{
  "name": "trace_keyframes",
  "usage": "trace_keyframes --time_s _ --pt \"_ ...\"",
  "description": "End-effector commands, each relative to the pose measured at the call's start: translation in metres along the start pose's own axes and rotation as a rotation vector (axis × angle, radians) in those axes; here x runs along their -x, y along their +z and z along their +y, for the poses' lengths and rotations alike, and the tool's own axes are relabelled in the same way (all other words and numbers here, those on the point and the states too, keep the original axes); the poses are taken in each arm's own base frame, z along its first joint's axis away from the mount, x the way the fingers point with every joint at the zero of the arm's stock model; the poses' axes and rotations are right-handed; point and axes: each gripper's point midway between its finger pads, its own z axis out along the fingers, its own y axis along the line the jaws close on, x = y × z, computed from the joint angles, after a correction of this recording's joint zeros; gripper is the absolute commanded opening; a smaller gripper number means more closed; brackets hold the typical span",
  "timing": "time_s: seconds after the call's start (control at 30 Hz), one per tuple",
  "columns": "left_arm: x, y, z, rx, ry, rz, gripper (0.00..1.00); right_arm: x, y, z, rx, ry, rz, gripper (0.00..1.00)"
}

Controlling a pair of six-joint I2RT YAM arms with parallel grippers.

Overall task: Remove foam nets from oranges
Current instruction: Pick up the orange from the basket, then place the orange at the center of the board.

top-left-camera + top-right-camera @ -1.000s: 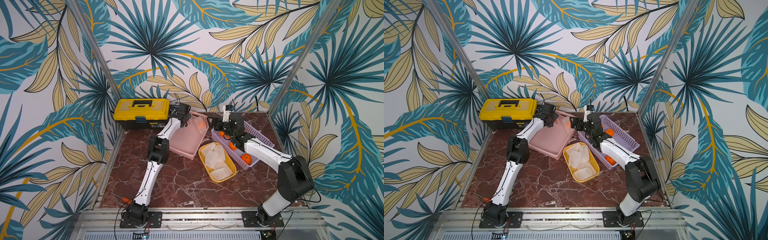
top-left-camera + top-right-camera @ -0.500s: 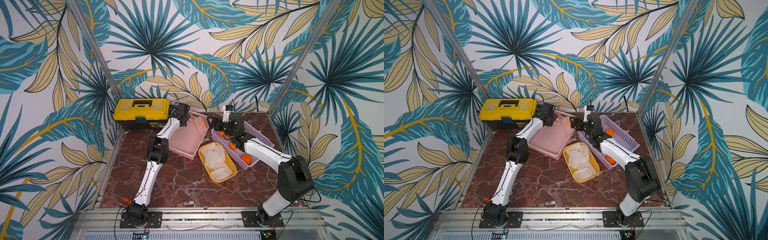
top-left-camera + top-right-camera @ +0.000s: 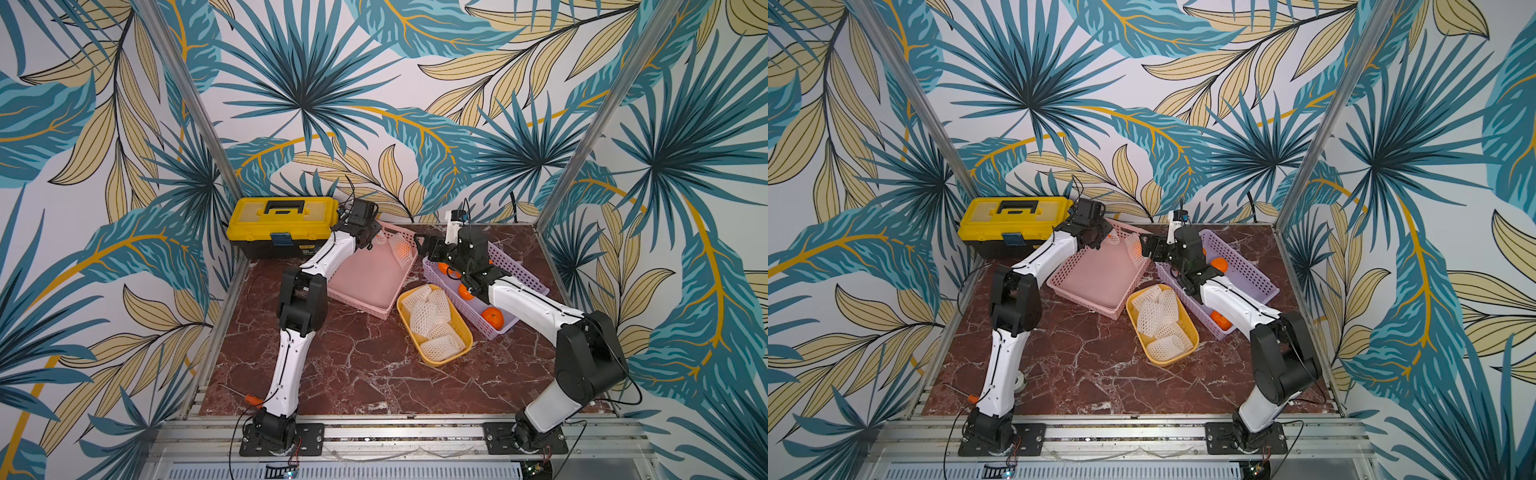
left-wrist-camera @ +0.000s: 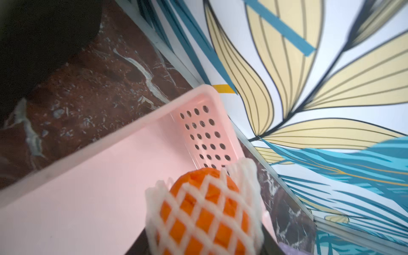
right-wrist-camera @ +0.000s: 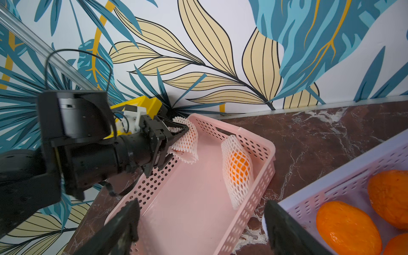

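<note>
My left gripper [image 5: 176,138] is at the back corner of the pink basket [image 3: 365,286], shut on an orange [image 4: 205,216] that is wrapped in a white foam net [image 4: 247,176]. Both top views show that grip [image 3: 372,237] [image 3: 1109,239]. A second netted orange [image 5: 239,170] leans against the basket's far wall [image 3: 401,249]. My right gripper [image 5: 199,212] hangs open and empty over the gap between the pink basket and the purple basket [image 3: 519,274]. Bare oranges [image 3: 492,318] [image 5: 346,229] lie in the purple basket. Several empty foam nets [image 3: 432,320] fill the yellow tray [image 3: 440,362].
A yellow toolbox [image 3: 282,224] stands at the back left, close behind my left wrist. An orange-handled screwdriver [image 3: 251,399] and a white tape roll [image 3: 1019,380] lie near the left arm's base. Patterned walls close in the marble table [image 3: 353,374] on three sides.
My left jaws have closed in on the netted orange at the basket's back corner. My left arm has visibly shifted, and the right gripper stays open.
</note>
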Motion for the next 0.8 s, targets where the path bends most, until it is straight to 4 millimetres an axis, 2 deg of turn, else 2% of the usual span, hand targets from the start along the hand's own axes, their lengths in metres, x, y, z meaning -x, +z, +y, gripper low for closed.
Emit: trace_keyframes --time_s 0.0,0.1,0.2,0.4,0.57,0.77 --pt "0.004 -0.039 -0.035 -0.103 0.043 -0.015 0.48 0.000 0.002 0.001 0.007 0.005 -0.002 0.89" --pt "-0.008 -0.066 -0.038 -0.114 0.061 0.002 0.48 0.001 0.002 0.001 0.006 0.002 -0.001 0.89" --pt "-0.032 -0.098 -0.037 -0.134 0.086 0.066 0.49 0.001 0.001 0.001 0.006 0.002 -0.003 0.89" --pt "-0.077 -0.170 -0.008 -0.138 0.147 0.134 0.49 0.001 0.001 0.001 0.007 0.002 -0.002 0.89" --pt "-0.117 -0.218 0.048 -0.102 0.196 0.181 0.50 0.000 0.002 0.001 0.007 0.004 0.002 0.89" --pt "-0.159 -0.247 0.135 0.037 0.189 0.246 0.52 -0.002 0.004 0.001 0.012 0.011 0.014 0.89"
